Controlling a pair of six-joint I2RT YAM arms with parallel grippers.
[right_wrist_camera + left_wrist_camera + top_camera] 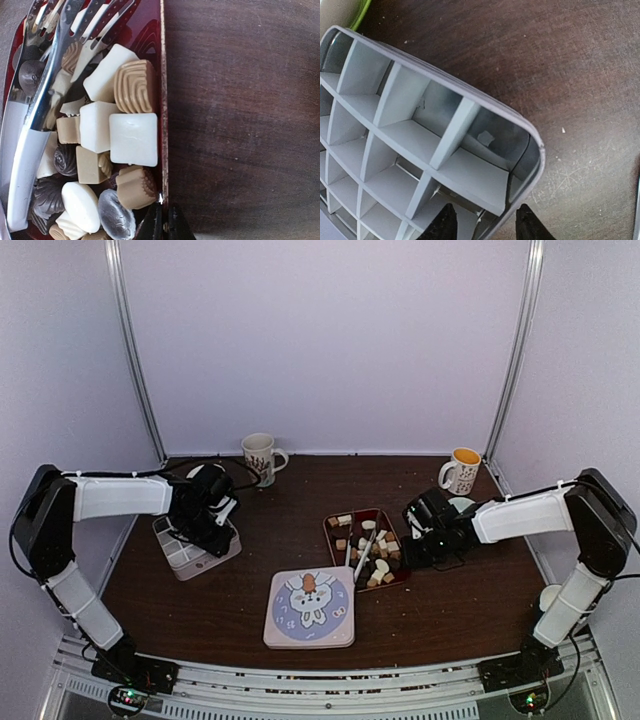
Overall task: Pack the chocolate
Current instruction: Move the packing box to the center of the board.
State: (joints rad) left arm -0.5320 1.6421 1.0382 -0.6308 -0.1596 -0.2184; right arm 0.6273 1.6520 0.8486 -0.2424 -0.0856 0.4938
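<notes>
The chocolate (377, 548) is a heap of small dark, tan and white pieces in a dark red tray (336, 540) at the table's middle. In the right wrist view the chocolate (132, 137) fills the tray up to its right rim (162, 100). My right gripper (164, 226) is shut on that rim, one finger inside and one outside; it also shows in the top view (408, 552). My left gripper (487, 225) is open and straddles the corner wall of a grey divided box (420, 135), whose cells look empty. In the top view the left gripper (205, 530) is over that box (185, 560).
Metal forks (30, 150) lie on the chocolate in the tray. A square lid with a rabbit picture (310, 607) lies in front of the tray. Two mugs (260, 457) (462, 470) stand at the back. A small white object (550, 595) sits at the right edge.
</notes>
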